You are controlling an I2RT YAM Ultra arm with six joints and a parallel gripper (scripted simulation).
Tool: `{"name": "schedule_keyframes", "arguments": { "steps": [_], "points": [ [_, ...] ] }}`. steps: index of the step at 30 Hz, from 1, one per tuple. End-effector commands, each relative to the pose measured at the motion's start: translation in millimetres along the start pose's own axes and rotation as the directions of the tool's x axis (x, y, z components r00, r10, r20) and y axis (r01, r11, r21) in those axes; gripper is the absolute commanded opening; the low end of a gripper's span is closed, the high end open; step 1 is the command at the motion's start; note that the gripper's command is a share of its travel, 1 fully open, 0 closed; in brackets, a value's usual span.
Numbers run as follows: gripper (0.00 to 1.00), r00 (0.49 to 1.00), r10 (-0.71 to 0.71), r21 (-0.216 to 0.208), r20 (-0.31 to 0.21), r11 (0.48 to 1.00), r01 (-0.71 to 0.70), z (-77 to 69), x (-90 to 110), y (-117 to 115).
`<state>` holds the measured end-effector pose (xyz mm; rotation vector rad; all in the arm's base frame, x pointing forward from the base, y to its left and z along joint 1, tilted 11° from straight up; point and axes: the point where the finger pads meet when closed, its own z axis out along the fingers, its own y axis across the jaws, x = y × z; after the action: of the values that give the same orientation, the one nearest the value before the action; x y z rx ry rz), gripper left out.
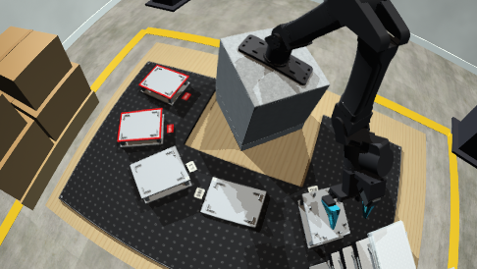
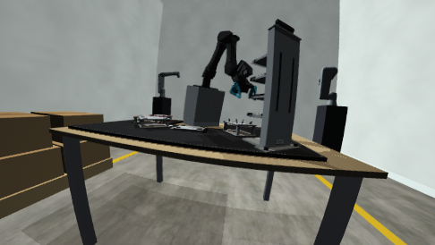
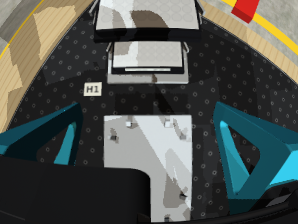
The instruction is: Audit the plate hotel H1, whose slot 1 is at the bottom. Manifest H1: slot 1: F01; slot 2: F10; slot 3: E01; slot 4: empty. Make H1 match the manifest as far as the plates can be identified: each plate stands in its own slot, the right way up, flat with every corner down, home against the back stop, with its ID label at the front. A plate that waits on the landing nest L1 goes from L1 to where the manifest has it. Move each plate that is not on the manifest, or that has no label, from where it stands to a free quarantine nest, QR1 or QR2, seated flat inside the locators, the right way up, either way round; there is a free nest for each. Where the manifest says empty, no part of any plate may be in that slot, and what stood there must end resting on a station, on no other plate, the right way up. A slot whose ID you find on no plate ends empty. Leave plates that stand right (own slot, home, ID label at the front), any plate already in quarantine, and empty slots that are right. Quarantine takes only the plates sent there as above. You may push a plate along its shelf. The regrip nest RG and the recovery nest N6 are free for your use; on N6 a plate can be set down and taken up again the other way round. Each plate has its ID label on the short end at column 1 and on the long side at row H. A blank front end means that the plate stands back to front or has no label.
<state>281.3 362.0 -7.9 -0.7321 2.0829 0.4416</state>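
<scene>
The plate hotel H1 is a tall dark tower at the table's front right, with shelves on the side facing the arm. My gripper is open and empty, its cyan fingers wide apart. It hangs in front of the hotel, above a flat white nest with corner locators. In the wrist view a white plate lies on a low shelf. A wider white surface sits above it. A small H1 tag lies to the left. I cannot read any plate labels.
Two red-rimmed quarantine nests stand at the far left. Two more white nests lie mid-table. The arm's grey base block stands at the centre back. Cardboard boxes are stacked off the table's left side.
</scene>
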Motion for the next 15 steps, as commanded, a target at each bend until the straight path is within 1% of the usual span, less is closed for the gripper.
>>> {"name": "schedule_keyframes", "arguments": {
  "steps": [1, 4, 15],
  "points": [
    [1.00, 1.000, 0.003, -0.003, 0.016, 1.000, -0.003, -3.6, -3.5, 1.6],
    [1.00, 1.000, 0.003, -0.003, 0.016, 1.000, -0.003, -4.8, -2.3, 1.6],
    [1.00, 1.000, 0.003, -0.003, 0.015, 1.000, -0.003, -17.6, 11.0, 1.5]
  ]
}}
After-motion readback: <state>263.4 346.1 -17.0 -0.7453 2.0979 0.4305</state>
